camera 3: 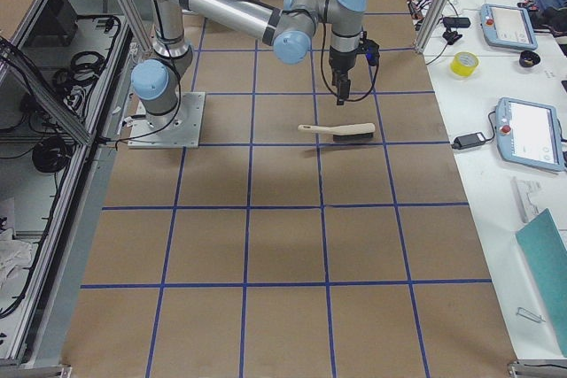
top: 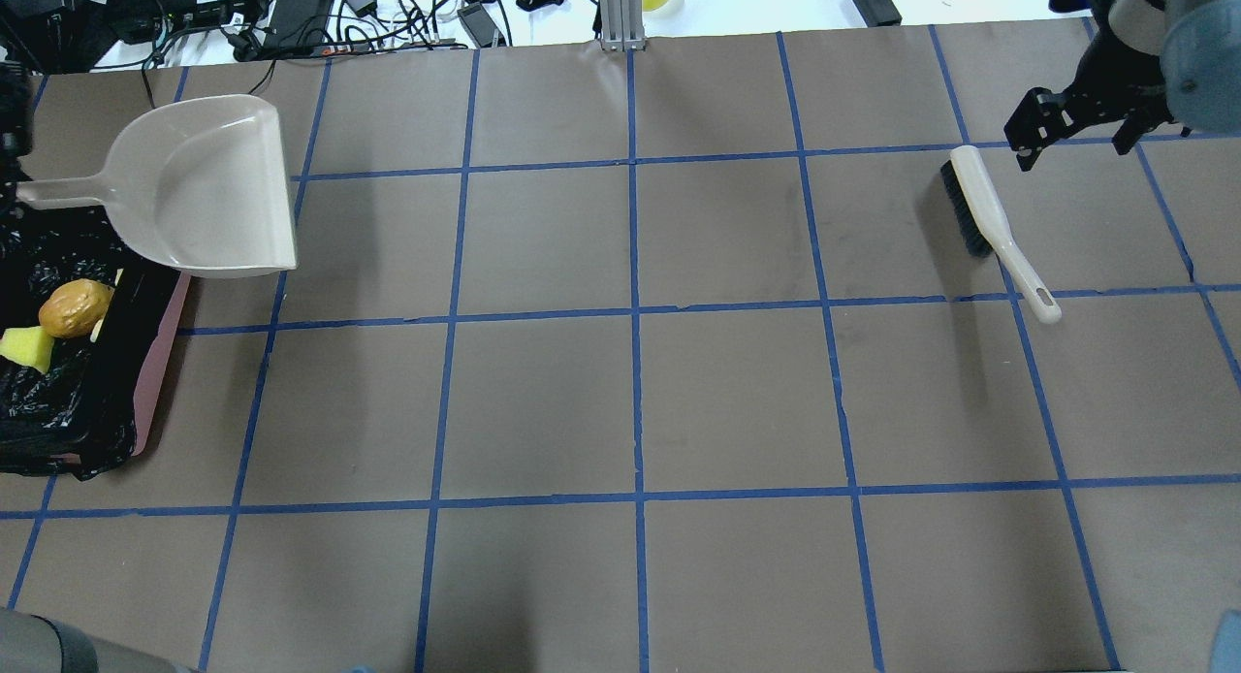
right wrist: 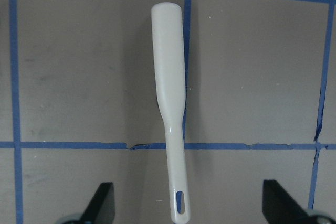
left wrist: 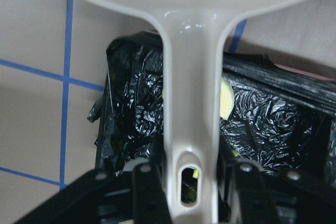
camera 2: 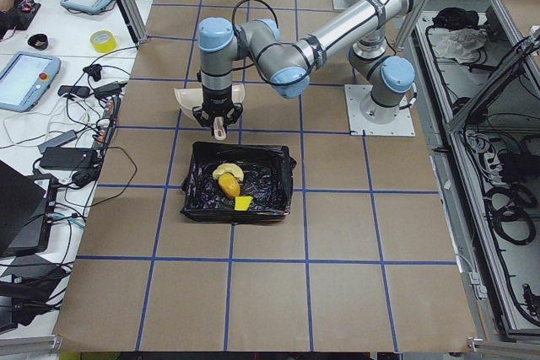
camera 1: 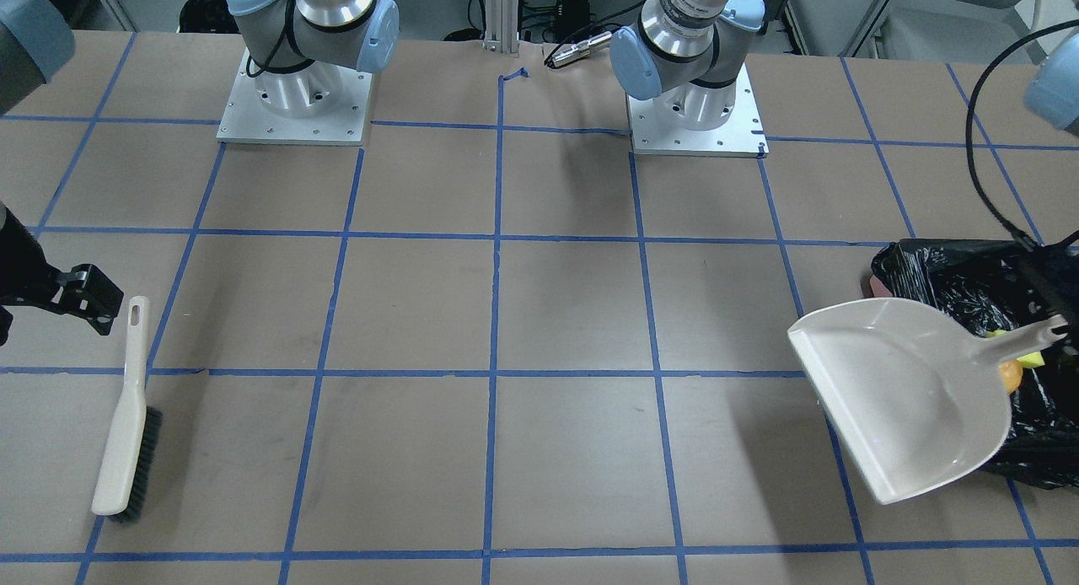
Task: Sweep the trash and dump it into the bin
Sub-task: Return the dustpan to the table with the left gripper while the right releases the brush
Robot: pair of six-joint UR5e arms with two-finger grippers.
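The pink bin (top: 160,363) with its black bag (camera 1: 952,273) stands at the table's left end. In it lie the golden-brown bun (top: 75,307), the yellow sponge wedge (top: 26,347) and the croissant piece (camera 2: 226,171). My left gripper (left wrist: 189,182) is shut on the handle of the cream dustpan (top: 204,188) and holds it raised at the bin's edge, with the handle over the bag. The pan looks empty. My right gripper (right wrist: 191,205) is open and empty, high above the handle end of the hand brush (top: 994,227), which lies flat on the table.
The brown paper table (top: 630,401) carries a grid of blue tape lines. The two arm bases (camera 1: 295,96) stand at the robot's edge. Cables and boxes lie beyond the far edge (top: 291,14).
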